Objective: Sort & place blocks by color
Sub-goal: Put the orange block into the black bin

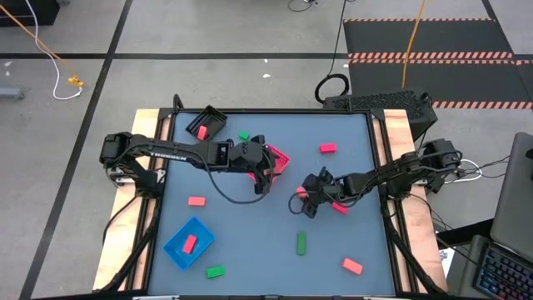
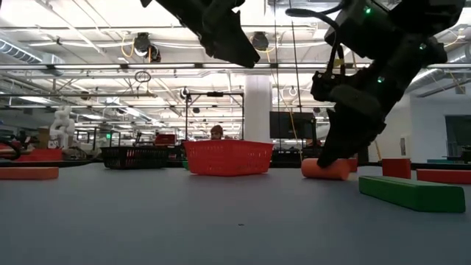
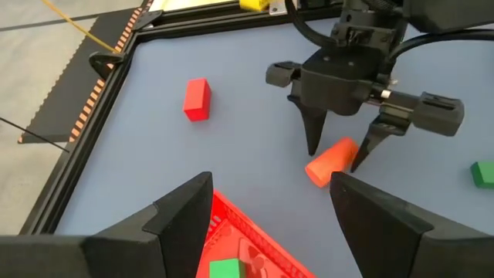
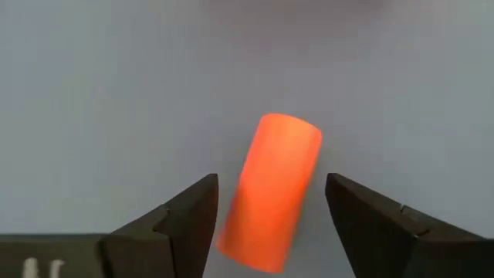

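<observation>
I'm lowering the right hand (image 4: 266, 212), fingers spread, around the orange-red cylindrical block (image 4: 272, 189) mid-frame on the bench (image 1: 250, 242). Pick step; next, pinching. Left hand (image 3: 270, 220) hovering spread.

Red-pink and green blocks (image 1: 327, 148) lie scattered flat across the table.

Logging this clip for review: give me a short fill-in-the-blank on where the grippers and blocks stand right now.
1. The right gripper hangs open over an orange-red block shaped like a ____.
2. The left gripper hovers above the ____-coloured basket tray.
3. The blue tray holds one ____ block.
4. The right gripper's fingers stand on either side of the block, not yet ____ on it.

Missing words: cylinder; red; red; closed
</observation>
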Controlling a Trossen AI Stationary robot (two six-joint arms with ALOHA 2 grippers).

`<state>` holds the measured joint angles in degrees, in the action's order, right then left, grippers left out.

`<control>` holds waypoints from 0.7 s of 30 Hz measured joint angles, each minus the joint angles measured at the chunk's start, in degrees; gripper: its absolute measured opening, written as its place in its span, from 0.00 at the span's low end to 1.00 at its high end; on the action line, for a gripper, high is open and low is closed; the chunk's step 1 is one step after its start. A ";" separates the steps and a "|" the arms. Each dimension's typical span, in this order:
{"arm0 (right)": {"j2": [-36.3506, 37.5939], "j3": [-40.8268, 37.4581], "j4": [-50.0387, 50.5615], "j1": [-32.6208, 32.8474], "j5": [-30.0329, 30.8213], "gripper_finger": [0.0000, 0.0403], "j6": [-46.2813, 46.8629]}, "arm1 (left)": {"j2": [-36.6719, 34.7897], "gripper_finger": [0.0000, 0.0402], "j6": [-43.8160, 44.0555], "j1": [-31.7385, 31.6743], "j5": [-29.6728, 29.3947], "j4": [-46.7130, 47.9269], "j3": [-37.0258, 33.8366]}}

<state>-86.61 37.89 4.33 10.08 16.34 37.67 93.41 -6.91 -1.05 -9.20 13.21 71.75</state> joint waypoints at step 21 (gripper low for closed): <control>2.50 -0.04 -3.99 0.16 3.23 0.30 -17.39 | 0.02 0.66 -3.26 -0.16 -1.43 0.54 0.00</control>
<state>-84.11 37.85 0.34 10.24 19.56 20.27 93.43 -10.17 -1.21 -10.62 13.75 71.75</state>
